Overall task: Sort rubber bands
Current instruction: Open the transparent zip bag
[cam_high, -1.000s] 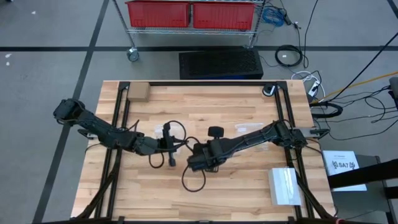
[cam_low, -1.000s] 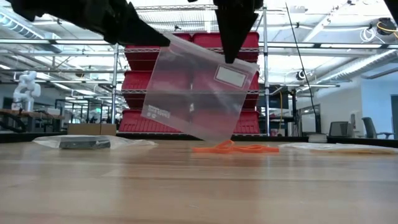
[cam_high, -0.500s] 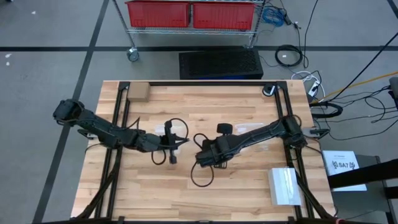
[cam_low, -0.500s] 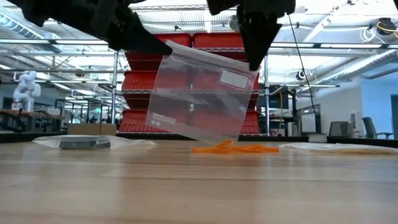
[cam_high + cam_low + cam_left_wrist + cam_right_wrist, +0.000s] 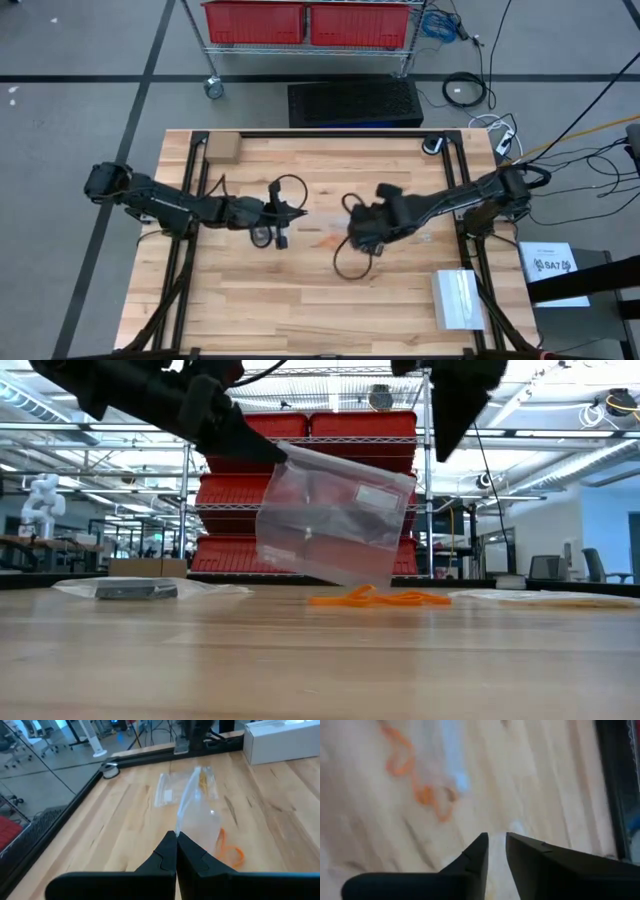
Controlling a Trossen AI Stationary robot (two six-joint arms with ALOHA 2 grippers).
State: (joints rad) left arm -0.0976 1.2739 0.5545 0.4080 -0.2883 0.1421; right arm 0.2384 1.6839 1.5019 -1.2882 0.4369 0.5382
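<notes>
The orange rubber bands (image 5: 378,598), a small tangle of thin loops, lie on the pale wooden table (image 5: 300,660) just right of centre in the low view, directly under the lower edge of a clear plastic zip bag (image 5: 335,520) with a white label. In the left wrist view the same orange loops (image 5: 227,847) show just beyond the bag (image 5: 200,820). What seem to be yellow-tan loops show in another clear bag lying farther off; no black loops can be made out.

The left gripper (image 5: 176,836) has its two dark fingers pressed together on the bag's top edge, so the bag hangs tilted from one corner at the upper left of the low view. The right gripper (image 5: 496,840) hangs above the table to the right of centre in the high view, its fingers a narrow gap apart and holding nothing; the orange loops (image 5: 415,785) lie ahead of it.

The main risk appears to be the bag's mouth: held by one corner only, it probably sags shut, so loops brought to it could miss or drop back. The thin film may also slip from the pinch. The bands are tangled and lie flat, so a narrow pinch could lift several or none, and the hanging bag may sweep the pile aside.
</notes>
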